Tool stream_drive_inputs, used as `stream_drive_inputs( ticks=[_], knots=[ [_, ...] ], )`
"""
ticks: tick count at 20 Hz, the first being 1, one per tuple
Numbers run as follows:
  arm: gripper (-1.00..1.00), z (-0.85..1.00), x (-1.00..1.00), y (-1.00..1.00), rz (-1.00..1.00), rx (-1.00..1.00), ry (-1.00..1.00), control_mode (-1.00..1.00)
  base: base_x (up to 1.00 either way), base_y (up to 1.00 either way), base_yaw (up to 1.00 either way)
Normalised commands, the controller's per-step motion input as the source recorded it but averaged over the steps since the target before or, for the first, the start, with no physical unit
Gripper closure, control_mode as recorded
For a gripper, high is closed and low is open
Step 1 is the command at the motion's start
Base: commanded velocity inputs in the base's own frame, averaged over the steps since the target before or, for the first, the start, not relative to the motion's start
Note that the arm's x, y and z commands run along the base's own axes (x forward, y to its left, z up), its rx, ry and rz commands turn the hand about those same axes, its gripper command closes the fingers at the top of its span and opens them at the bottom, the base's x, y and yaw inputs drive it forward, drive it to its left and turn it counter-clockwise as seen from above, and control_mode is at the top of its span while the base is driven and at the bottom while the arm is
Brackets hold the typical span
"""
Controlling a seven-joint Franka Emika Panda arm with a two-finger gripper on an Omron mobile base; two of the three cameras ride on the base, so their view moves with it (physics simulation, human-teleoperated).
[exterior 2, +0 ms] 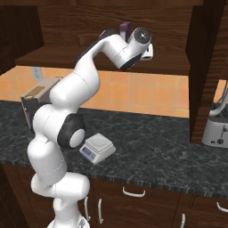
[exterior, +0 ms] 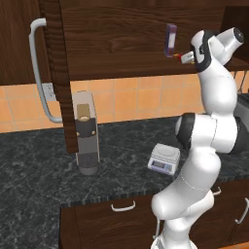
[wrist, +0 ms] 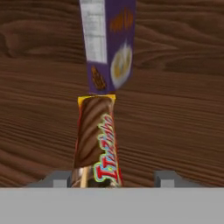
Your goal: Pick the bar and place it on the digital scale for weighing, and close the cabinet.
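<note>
In the centre of my hand view the small red wrapped bar [wrist: 97,140] lies between my gripper [wrist: 111,178] fingertips, standing apart, grip uncertain.

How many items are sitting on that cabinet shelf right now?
2: the purple box upright at the back, and the bar lying flat in front of it, pointing toward the claw. The arm may hide other parts of the shelf.
</note>
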Motion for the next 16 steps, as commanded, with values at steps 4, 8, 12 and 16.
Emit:
stream_drive_inputs(
  ticks=[4, 8, 12, 16],
  knots=[
    [1.0, -0.15, 0.08, 0.13, 0.01, 0.0, -0.01, -1.0, 0.0, 0.0, 0.0],
    [1.0, -0.01, -0.8, 0.21, 0.0, 0.02, -0.2, -1.0, 0.0, 0.0, 0.0],
    [1.0, 0.0, -1.0, 0.52, 0.0, 0.09, -0.29, -1.0, 0.0, 0.0, 0.0],
    [1.0, -0.04, -1.0, 1.0, 0.0, 0.03, -0.25, -1.0, 0.0, 0.0, 0.0]
  ],
)
